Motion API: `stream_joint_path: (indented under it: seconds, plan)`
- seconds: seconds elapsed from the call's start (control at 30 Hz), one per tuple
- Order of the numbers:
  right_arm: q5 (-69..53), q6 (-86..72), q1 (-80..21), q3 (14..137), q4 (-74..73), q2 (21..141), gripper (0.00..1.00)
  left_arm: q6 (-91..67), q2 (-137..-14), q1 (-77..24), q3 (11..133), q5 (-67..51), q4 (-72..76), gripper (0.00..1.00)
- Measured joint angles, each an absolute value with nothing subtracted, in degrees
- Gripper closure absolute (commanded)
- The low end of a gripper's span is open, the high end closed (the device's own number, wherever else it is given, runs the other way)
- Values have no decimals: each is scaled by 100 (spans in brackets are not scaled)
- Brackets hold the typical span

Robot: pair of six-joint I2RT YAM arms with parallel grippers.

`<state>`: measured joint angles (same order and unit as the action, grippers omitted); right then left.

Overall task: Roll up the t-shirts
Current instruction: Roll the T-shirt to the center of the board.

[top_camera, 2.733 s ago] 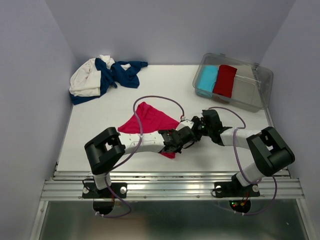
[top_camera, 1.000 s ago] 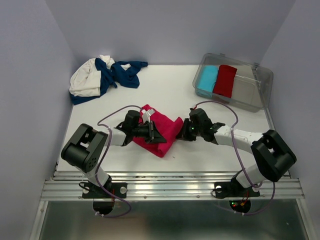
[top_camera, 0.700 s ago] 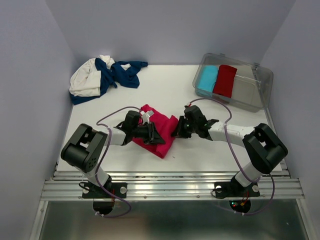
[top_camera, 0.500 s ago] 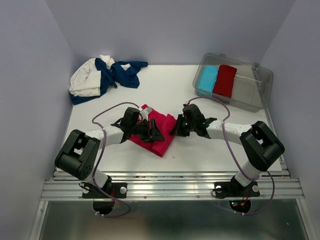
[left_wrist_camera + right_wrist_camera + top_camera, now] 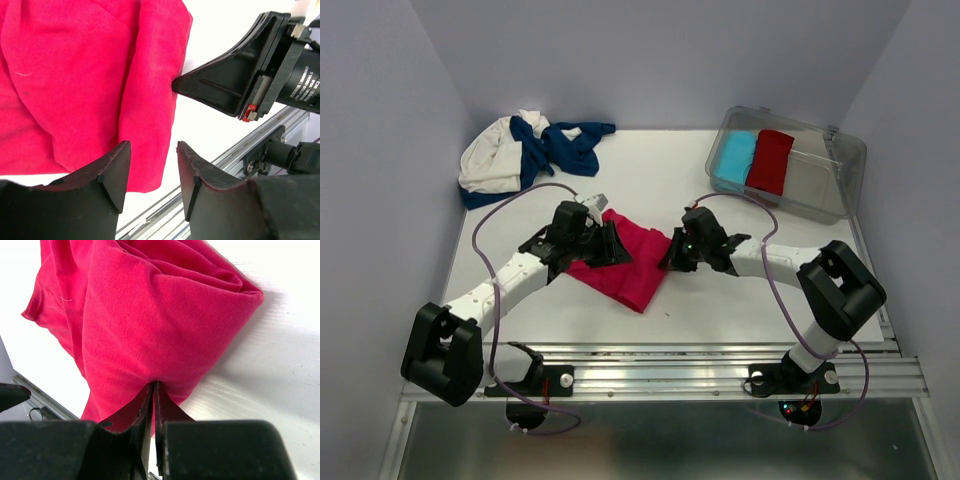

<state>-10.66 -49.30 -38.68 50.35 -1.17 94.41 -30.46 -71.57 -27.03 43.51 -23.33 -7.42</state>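
A bright pink-red t-shirt [image 5: 625, 265] lies folded into a thick band in the middle of the table. My left gripper [image 5: 606, 246] hovers over its left part, open, with nothing between its fingers [image 5: 112, 172]; below them the t-shirt [image 5: 85, 75] is in view. My right gripper [image 5: 669, 258] is at the shirt's right edge, jaws shut on a pinch of the red cloth [image 5: 150, 320]. From the left wrist view that right gripper [image 5: 176, 84] touches the folded edge. Navy and cream-white t-shirts [image 5: 532, 150] lie heaped at the back left.
A transparent bin [image 5: 840, 165] at the back right holds a light-blue roll [image 5: 734, 158] and a darker red roll [image 5: 770, 160]. The metal rail [image 5: 660, 365] runs along the table's near edge. Both arms' cables loop above the table.
My left gripper opened and let go of the pink-red shirt, and its arm swung back to the left. The right gripper slid left to the shirt's edge and closed further.
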Motion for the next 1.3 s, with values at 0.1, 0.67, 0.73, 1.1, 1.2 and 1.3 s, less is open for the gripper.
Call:
stream_joint_path:
  seconds: [0.1,0.67,0.73,1.1,1.2,1.3]
  plan:
    - [-1024,-4925,-3872,5072,-198,9413,89,-3052,-7100,-2766,4351,-2281,-792,39]
    - [-499,-4884,-3872,5087,-473,8715,85,-2961,-7599,-3365,4604,-2049,-805,93]
    - [-497,-4834,-3872,5164,-515,8812,85,-3017,-7594,-3476,4624,-2104,-690,100]
    - [-740,-4338,-3865,6471,-797,9791,85,-3328,-7771,-3483,4316,-1935,-502,100]
    - [-794,-4230,-3865,6801,-860,10049,85,-3352,-7771,-3479,4316,-1865,-454,100]
    - [-814,-4180,-3865,7002,-862,10346,86,-3352,-7789,-3476,4313,-1815,-388,100]
